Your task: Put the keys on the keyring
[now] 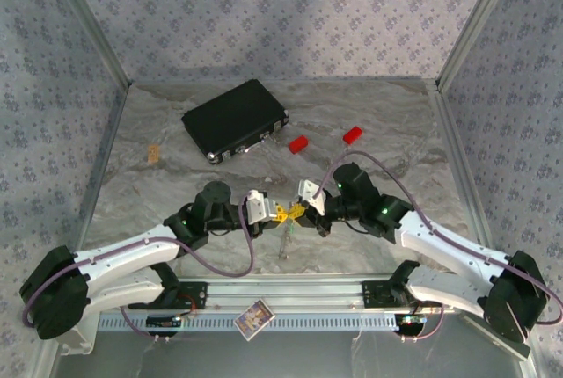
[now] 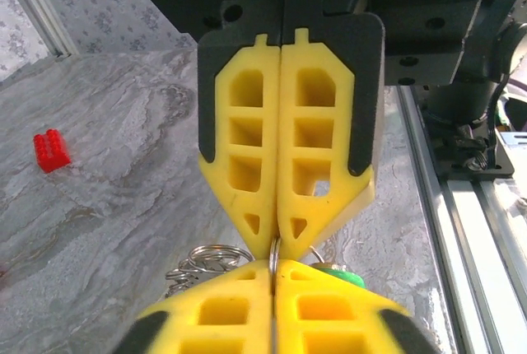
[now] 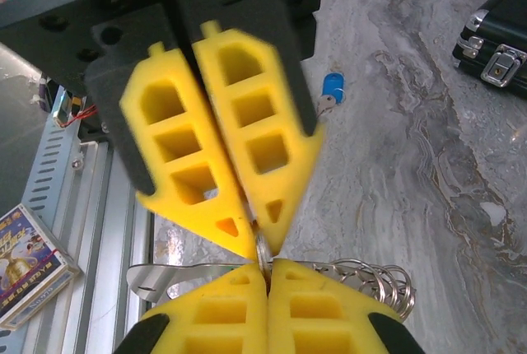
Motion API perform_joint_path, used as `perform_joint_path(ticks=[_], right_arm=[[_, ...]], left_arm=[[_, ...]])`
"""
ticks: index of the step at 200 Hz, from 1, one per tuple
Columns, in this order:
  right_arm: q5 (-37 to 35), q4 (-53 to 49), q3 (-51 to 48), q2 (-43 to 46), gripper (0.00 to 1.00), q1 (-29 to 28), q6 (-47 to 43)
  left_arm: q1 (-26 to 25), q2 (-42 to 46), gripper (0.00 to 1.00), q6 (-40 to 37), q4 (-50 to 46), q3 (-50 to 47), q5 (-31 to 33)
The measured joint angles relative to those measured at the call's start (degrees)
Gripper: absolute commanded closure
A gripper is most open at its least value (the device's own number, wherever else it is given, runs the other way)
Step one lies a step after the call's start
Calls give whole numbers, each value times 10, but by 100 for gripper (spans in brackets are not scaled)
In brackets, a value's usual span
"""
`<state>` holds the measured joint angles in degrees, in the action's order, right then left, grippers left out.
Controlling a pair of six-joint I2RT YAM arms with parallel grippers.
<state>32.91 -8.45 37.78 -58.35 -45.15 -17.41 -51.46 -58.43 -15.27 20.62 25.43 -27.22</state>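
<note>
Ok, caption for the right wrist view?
Left hand and right hand pinch the keyring; blue key lies apart.

Obstructions and unreadable areas on inspection.

The green key (image 2: 336, 272) is mostly hidden behind the left gripper (image 2: 274, 267) fingers (image 2: 222, 313); the keyring (image 2: 206, 259) is partly covered likewise. Those fingers are blurred in the right wrist view. The blue key (image 3: 332, 87) shaft is half hidden. The black case (image 3: 494, 33) is cut by the frame edge. Overhead, keyring and green key are too small to make out.

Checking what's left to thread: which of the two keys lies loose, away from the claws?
The blue-headed key: it lies alone on the table, with bare marble around it. The green-headed key peeks out right beside the left claw.
</note>
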Motion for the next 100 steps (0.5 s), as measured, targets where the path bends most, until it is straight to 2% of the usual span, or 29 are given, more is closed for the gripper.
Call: perform_joint_path(ticks=[24,61,100], right_arm=[[-6,-28,14,-5,100,0,-16],[-27,-103,72,-26,100,-8,-61],[-51,-154,107,-42,100,-24,-96]], left_arm=[[0,4,71,-11,-26,5,11],[0,4,72,-41,-91,31,17],[0,4,74,-58,-117,45,17]])
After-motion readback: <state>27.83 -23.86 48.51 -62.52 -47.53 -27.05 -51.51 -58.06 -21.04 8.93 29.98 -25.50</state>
